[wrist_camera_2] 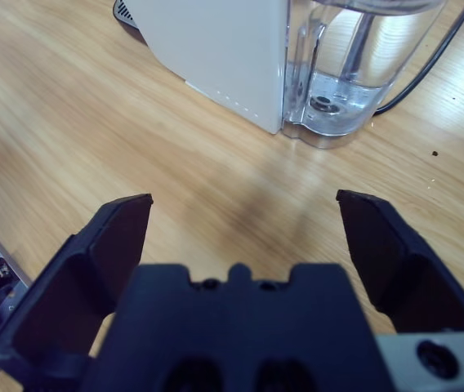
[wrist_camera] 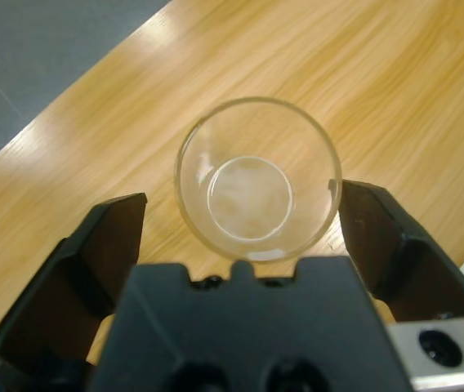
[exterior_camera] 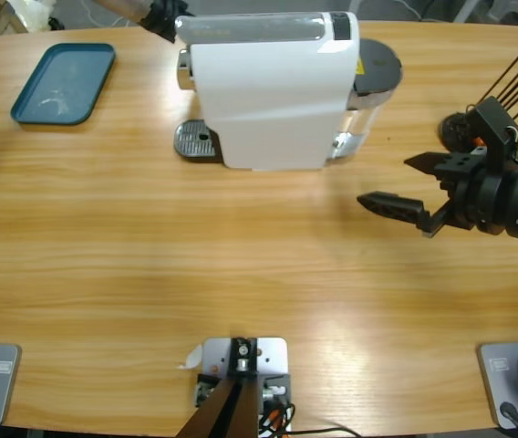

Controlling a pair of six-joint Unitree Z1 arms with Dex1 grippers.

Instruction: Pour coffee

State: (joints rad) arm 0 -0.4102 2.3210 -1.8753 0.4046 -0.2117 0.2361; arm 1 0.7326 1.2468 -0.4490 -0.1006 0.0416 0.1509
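The left gripper [wrist_camera: 242, 194] has its two black jaws spread wide, one on either side of a small clear glass tumbler [wrist_camera: 256, 180]; neither jaw looks pressed on the glass, though the right-hand one lies very close to its rim, so I judge the tumbler straddled rather than clamped. The wrist camera looks straight down into it; the bottom shows pale and I can make out no brownish coffee there, so the glass is probably empty or nearly so. It stands on the long wooden table [exterior_camera: 241, 274] close to the far edge, where grey floor shows beyond the wood.

In the high view this left gripper [exterior_camera: 163, 20] sits at the far edge, just left of the big white coffee machine [exterior_camera: 273, 87]; the tumbler itself cannot be picked out there. The ribbed metal drip tray [exterior_camera: 195, 140] at the machine's near left is bare, which is presumably where a glass must stand to be filled.

The right gripper [exterior_camera: 383, 181] hovers over bare wood to the right of the machine, jaws apart and holding nothing; its own view [wrist_camera_2: 244, 202] faces the machine's clear water tank [wrist_camera_2: 354, 65] and a black cable [wrist_camera_2: 428, 73], a waiting pose that keeps it clear of the left arm's work. A teal rectangular tray [exterior_camera: 63, 82] lies far left, unused.
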